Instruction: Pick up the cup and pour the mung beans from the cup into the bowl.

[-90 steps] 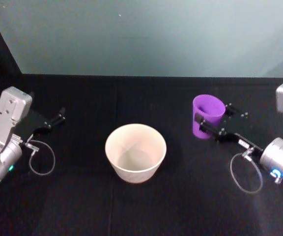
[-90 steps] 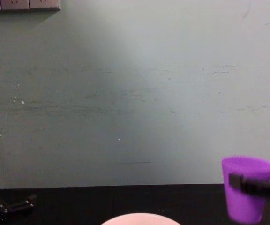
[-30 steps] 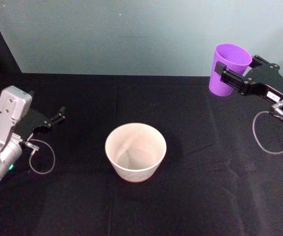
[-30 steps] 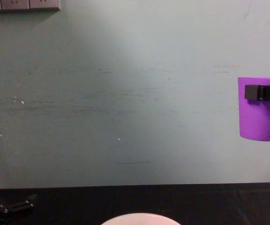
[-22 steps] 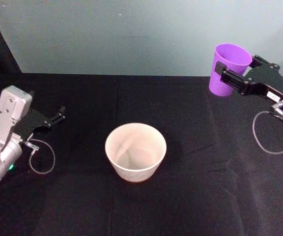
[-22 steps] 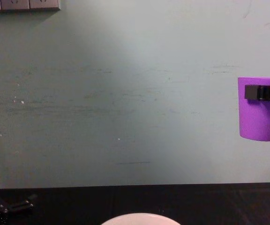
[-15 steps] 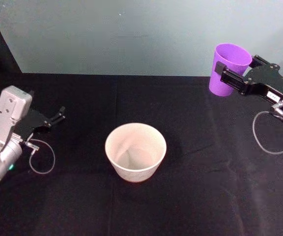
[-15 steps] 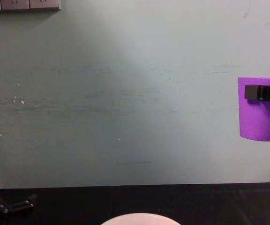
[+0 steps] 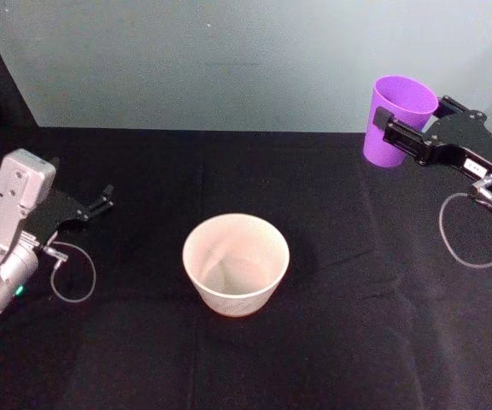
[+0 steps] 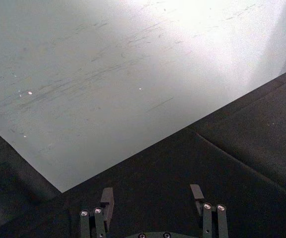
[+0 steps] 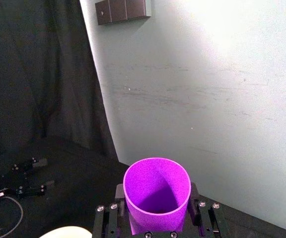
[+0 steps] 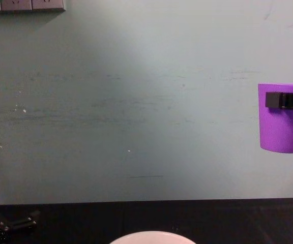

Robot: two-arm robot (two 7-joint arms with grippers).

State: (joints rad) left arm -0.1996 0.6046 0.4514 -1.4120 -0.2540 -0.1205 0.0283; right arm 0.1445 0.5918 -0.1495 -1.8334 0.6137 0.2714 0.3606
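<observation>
The purple cup (image 9: 389, 141) hangs upright high above the table's far right, with my right gripper (image 9: 410, 115) shut on its upper wall. From the chest, the cup (image 12: 281, 129) shows against the wall with a black finger (image 12: 284, 100) across it. In the right wrist view the cup (image 11: 156, 191) sits between the fingers of the right gripper (image 11: 156, 201); its inside looks plain purple, and the mung beans are hidden. The pale bowl (image 9: 233, 299) stands mid-table, well left of and below the cup. My left gripper (image 9: 101, 201) rests open at the left, also shown in its wrist view (image 10: 152, 196).
Black cloth (image 9: 331, 342) covers the table, with a pale green wall (image 12: 136, 101) behind. A wall socket strip (image 12: 24, 5) sits high on the left. Cable loops (image 9: 75, 278) hang by the left wrist and the right wrist (image 9: 472, 235). The bowl's rim (image 12: 151, 236) edges the chest view.
Since three seconds ago my right gripper has lifted the cup off the table, almost straight up. Over the last second nothing has visibly moved.
</observation>
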